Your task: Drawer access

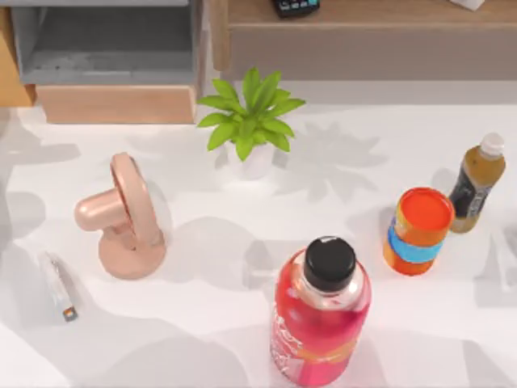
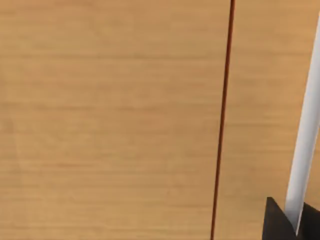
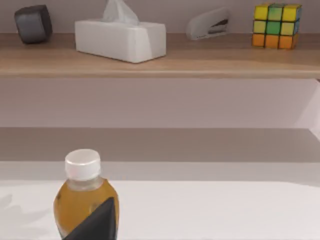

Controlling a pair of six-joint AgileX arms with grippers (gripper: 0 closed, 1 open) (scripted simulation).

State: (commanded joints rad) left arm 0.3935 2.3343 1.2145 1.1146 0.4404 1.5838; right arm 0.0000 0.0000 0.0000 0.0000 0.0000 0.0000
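Left end effector [image 2: 295, 225] tight against wood panel; drawer step in hand.
Its opening: cannot tell. A white bar [image 2: 305, 150] runs between the left gripper's fingertips, likely the handle. The drawer [image 1: 6, 73], orange-tan front, sits at desk's far-left corner edge, partly visible. Next, probably: secure the handle, pull straight.

Drawer [image 1: 18, 87] at far left edge of table, mostly cut off by top view's left border. Deep orange-tan wood front, seen as narrow strip with angled corner. Sits just left of grey tray with paler peach front, touching or nearly so. Open or closed state cannot be told.
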